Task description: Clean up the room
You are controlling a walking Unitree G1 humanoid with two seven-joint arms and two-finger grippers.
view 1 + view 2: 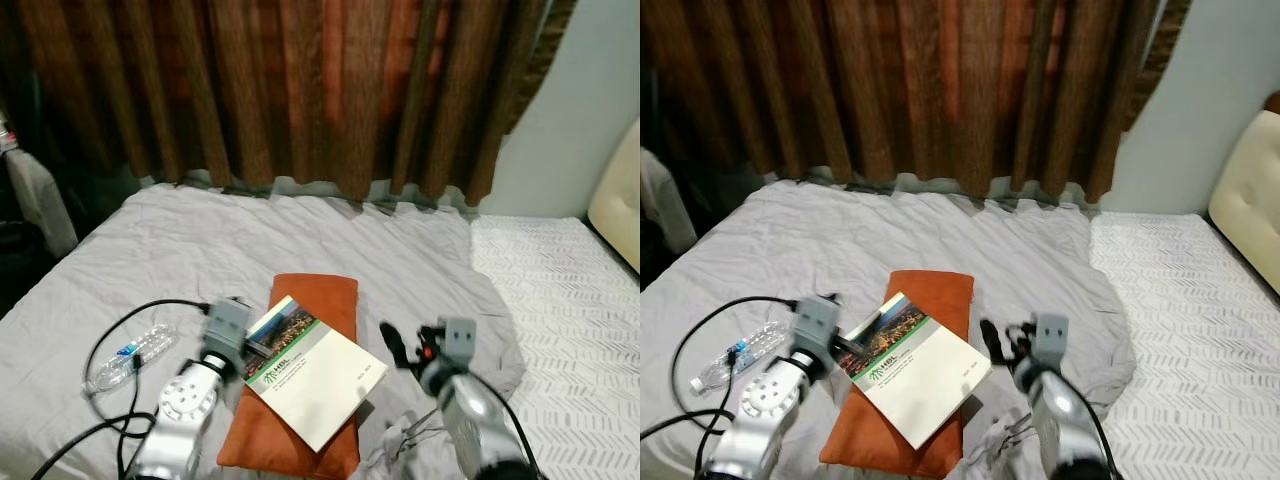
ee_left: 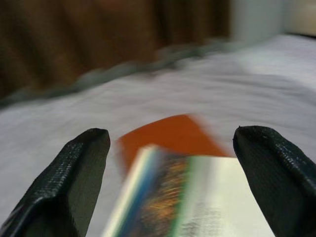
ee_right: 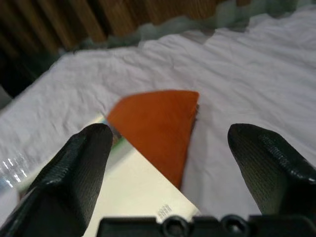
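A white and green book (image 1: 310, 375) lies on an orange cushion (image 1: 315, 295) on the grey bedsheet (image 1: 250, 240). My left gripper (image 2: 170, 136) is above the book's left edge, open, with nothing between its two fingers. On the book's other side my right gripper (image 1: 400, 350) is also open, well above the sheet. Its wrist view looks over the book (image 3: 133, 192) and cushion (image 3: 158, 123). A clear plastic water bottle (image 1: 130, 355) lies on the sheet to the left of my left arm.
A black cable (image 1: 110, 340) loops over the sheet near the bottle. Brown curtains (image 1: 300, 90) hang behind the bed. A white patterned mattress (image 1: 560, 300) lies bare on the right, with a cream headboard (image 1: 620, 200) at the edge. Crumpled sheet bunches under my right arm.
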